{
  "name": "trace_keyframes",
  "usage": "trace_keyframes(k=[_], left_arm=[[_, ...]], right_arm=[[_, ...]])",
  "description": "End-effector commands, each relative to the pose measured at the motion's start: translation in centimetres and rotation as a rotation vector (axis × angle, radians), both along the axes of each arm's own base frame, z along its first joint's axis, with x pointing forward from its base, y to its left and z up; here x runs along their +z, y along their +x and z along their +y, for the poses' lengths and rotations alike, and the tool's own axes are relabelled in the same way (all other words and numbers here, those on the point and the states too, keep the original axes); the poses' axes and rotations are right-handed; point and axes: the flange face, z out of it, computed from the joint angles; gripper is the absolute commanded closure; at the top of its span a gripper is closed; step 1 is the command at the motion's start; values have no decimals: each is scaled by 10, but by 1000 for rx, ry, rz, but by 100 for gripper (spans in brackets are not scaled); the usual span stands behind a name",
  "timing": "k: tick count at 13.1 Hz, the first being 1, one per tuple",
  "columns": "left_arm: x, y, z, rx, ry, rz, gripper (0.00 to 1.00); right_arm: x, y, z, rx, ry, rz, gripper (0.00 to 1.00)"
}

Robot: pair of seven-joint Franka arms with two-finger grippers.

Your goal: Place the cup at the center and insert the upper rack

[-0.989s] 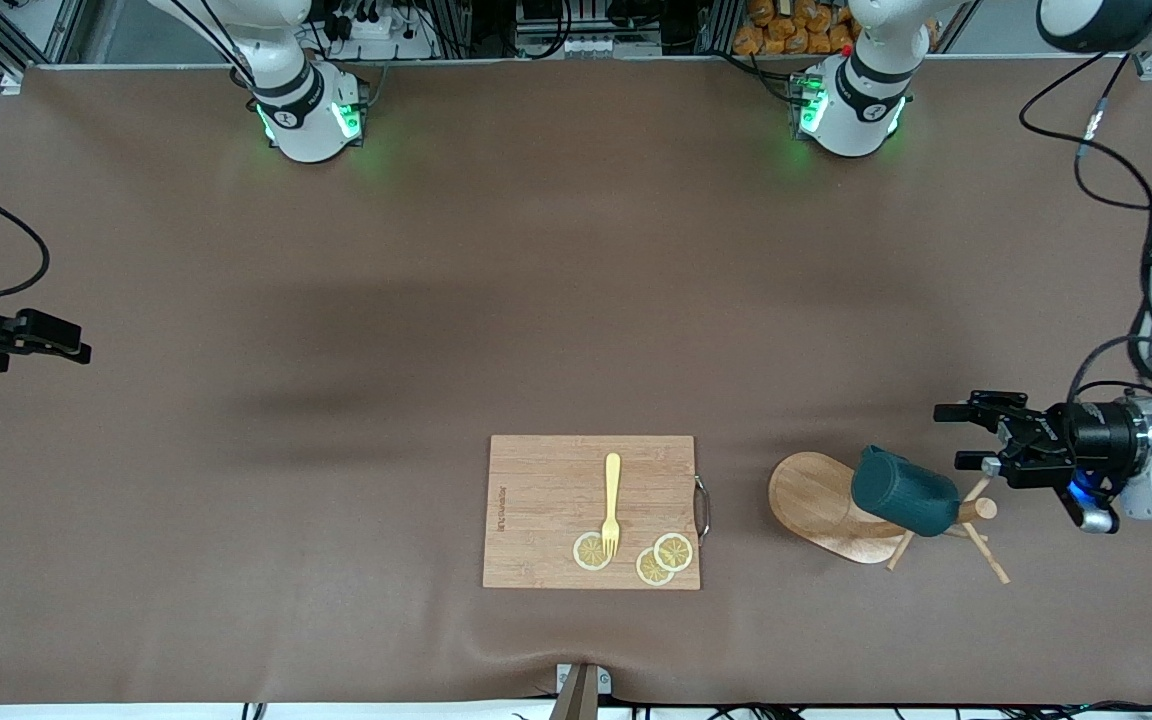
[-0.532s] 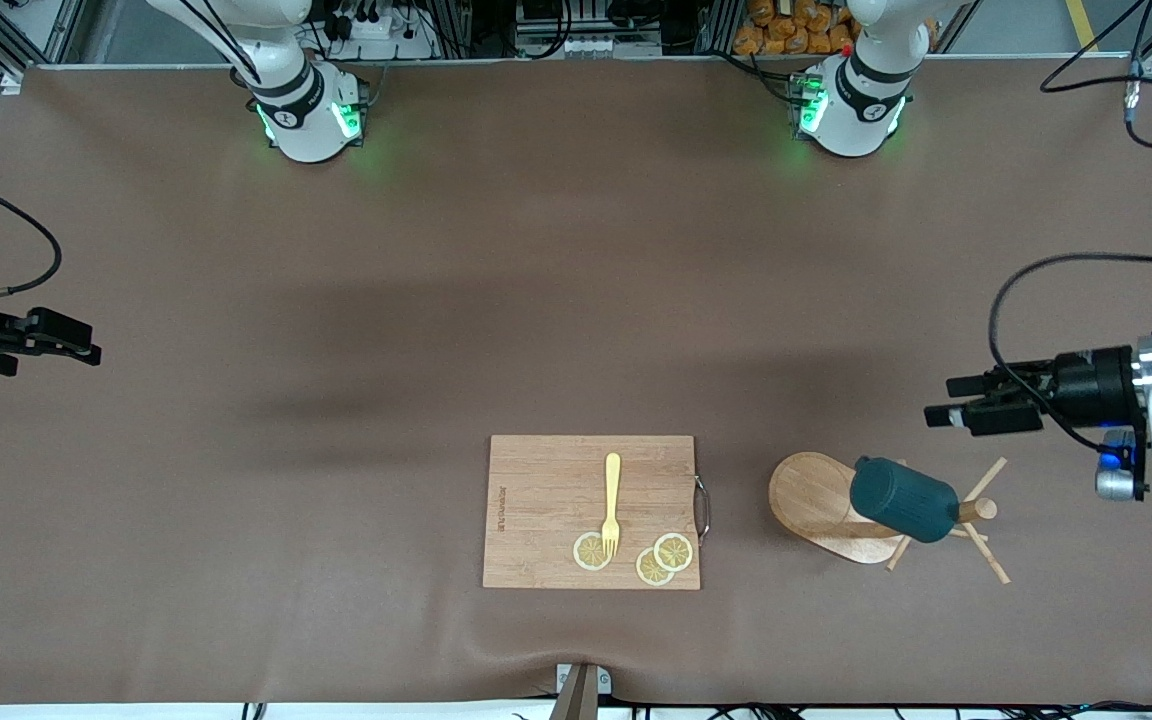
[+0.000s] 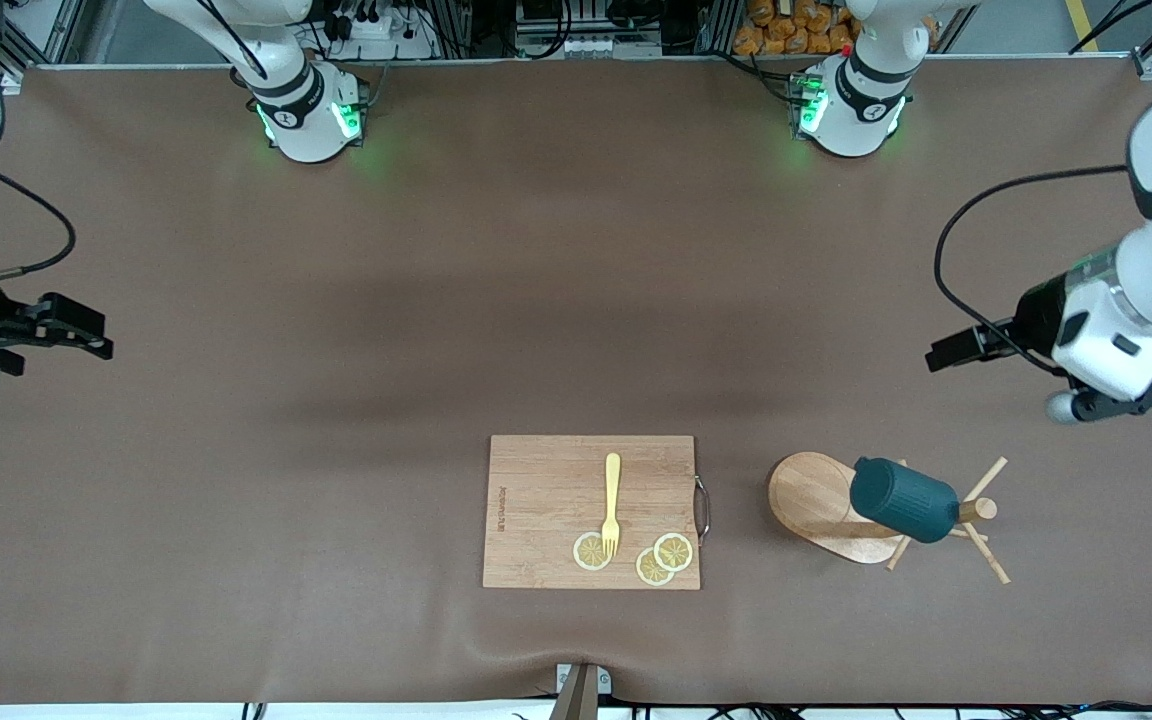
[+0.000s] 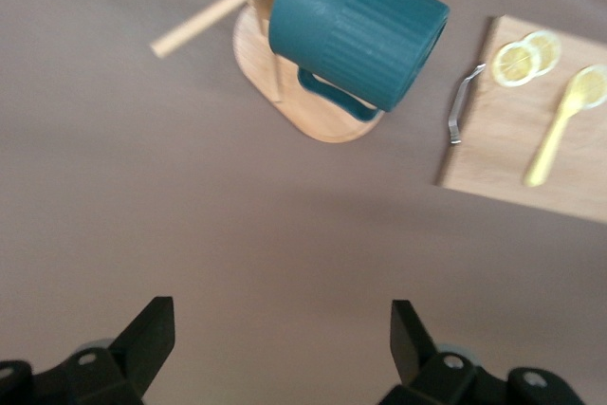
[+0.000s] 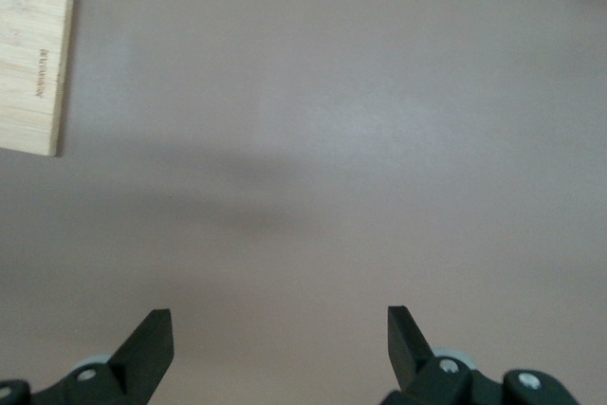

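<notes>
The teal cup is lying on its side against the post of the toppled mug tree, whose oval base is tilting up off the brown surface toward the right arm's end, beside the cutting board carrying a yellow fork and lemon slices. To do the step well, the left gripper is probably best lowered squarely over the ribbed wall of the cup, with one finger on each side of the body and clear of the handle and the thin pegs, so the cup comes free of the post without dragging the mug tree along. The left gripper is hovering above bare surface with its fingers spread wide and holding nothing; the cup and mug tree are lying well ahead of the fingertips, not between them. The right gripper is waiting over the right arm's end of the surface, its fingers equally wide apart and empty, with only a corner of the cutting board showing far ahead of them.
</notes>
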Motion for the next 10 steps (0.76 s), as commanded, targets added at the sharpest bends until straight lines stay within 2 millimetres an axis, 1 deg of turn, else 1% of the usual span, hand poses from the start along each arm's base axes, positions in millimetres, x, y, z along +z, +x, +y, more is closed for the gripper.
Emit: trace_keyframes(k=[1,2,3,4,5,6,7,8,10], left_arm=[[26,-32,-6,-153,124,-66,0],[32,-40,-3,-160,137,-65,0],[40,-47,-2,-156,147,-63,0],[43,-52,-2,-153,152,-43,0],[48,-57,-6,-160,155,-40,0],[48,-58,-7,-164,155,-37,0],[48,-60,-9,-168,143,-31,0],[49,-59,-10,-166,134,-32,0],[48,-60,-12,-158,107,-29,0]], right_arm=[[13,-7,2,9,10,20,0],[23,-8,0,4,11,8,0],[26,-8,1,4,9,1,0],[26,-8,1,4,9,7,0],[25,-9,1,4,9,16,0],[26,-10,1,3,7,16,0],[31,-14,3,-3,4,7,0],[30,-15,7,-26,1,14,0],[24,-30,4,-125,-3,35,0]])
